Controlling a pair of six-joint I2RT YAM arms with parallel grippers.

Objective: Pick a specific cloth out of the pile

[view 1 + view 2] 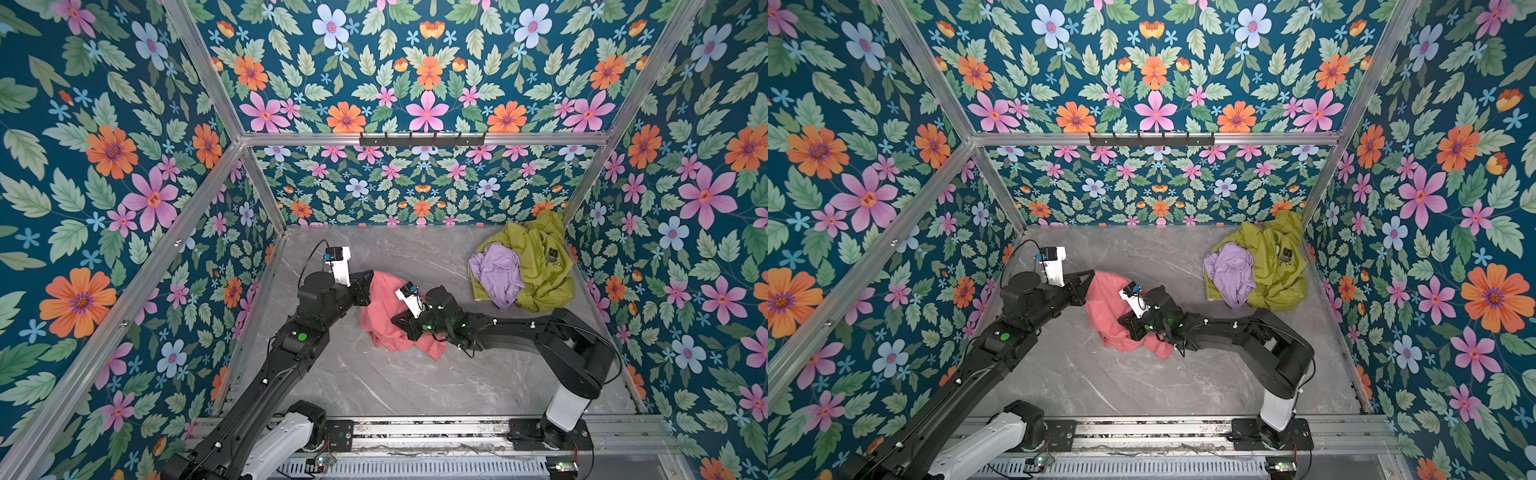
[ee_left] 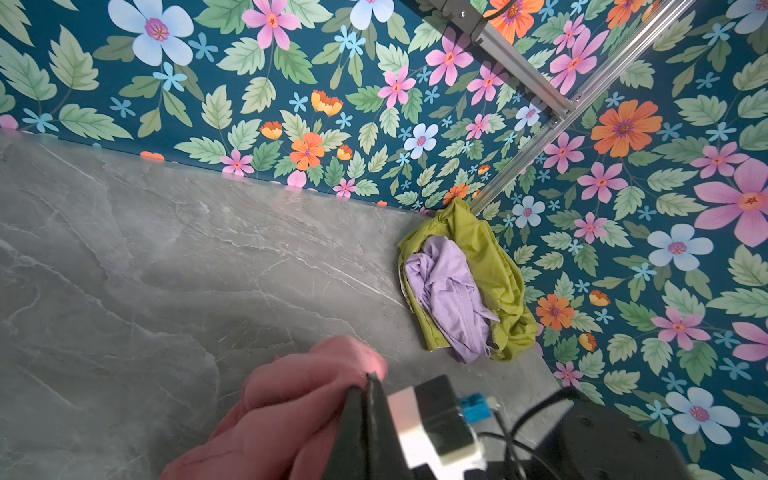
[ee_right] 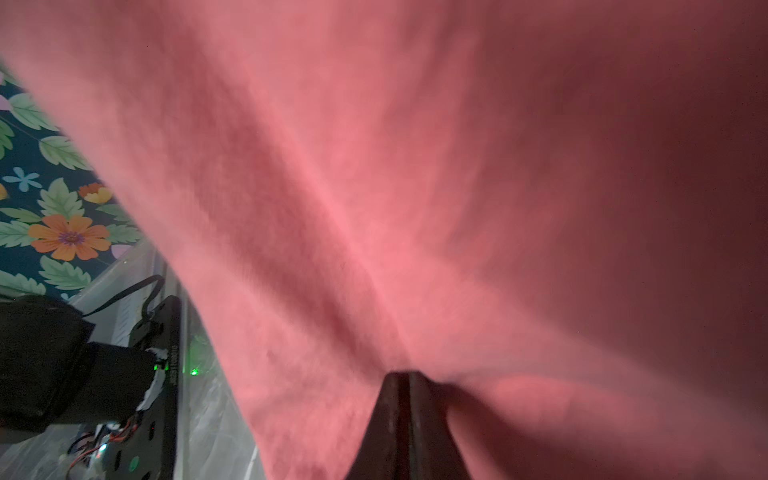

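The salmon-pink cloth [image 1: 384,309] [image 1: 1106,309] lies apart from the pile, partly lifted and stretched over the middle of the grey table between my two grippers. My left gripper [image 1: 371,275] [image 1: 1093,274] is shut on the cloth's far edge. In the left wrist view its jaws [image 2: 370,377] pinch a bunched fold of the cloth [image 2: 291,399]. My right gripper [image 1: 395,322] [image 1: 1122,322] is shut on the cloth's near side. In the right wrist view the cloth [image 3: 374,187] fills the picture and runs into the closed jaws [image 3: 401,375]. The pile [image 1: 540,266] sits in the far right corner.
The pile holds an olive-green garment [image 1: 1277,270] [image 2: 494,266] with a lilac-purple cloth [image 1: 496,274] [image 1: 1231,270] [image 2: 444,286] on top. Flowered walls close three sides. A black hook rail [image 1: 422,139] hangs on the back wall. An aluminium rail [image 1: 415,432] carries both arm bases in front.
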